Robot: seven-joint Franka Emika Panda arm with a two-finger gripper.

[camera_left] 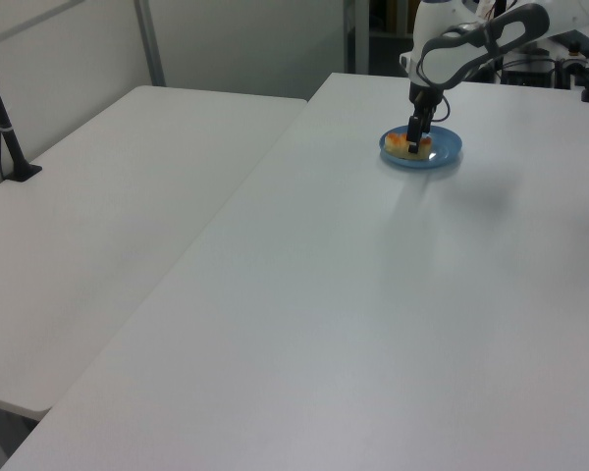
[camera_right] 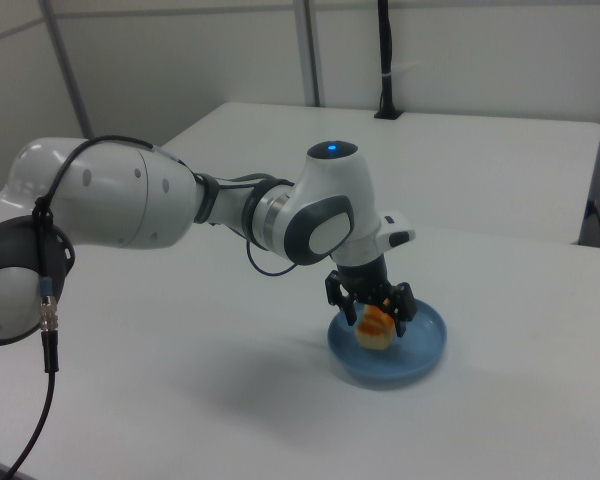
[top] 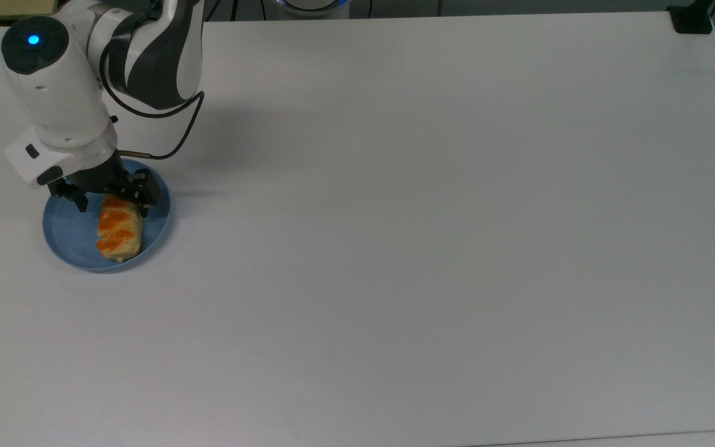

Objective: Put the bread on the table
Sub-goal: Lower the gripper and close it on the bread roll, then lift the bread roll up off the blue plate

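Lying on the blue plate (top: 66, 239), the bread (top: 119, 233) had its orange patches upward, near the top view's left edge of the table (top: 432, 236). The gripper (top: 112, 205) sat low over the bread's far end, fingers spread with one on each side of it; whether they touched it could not be told. The arm (camera_right: 180, 205) reached across the table.

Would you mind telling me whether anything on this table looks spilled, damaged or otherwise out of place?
Nothing stands out. The bread lies whole on the blue plate, which sits flat on the table. The gripper is open, its fingers either side of the bread's far end in the top view. No crumbs or spills show.
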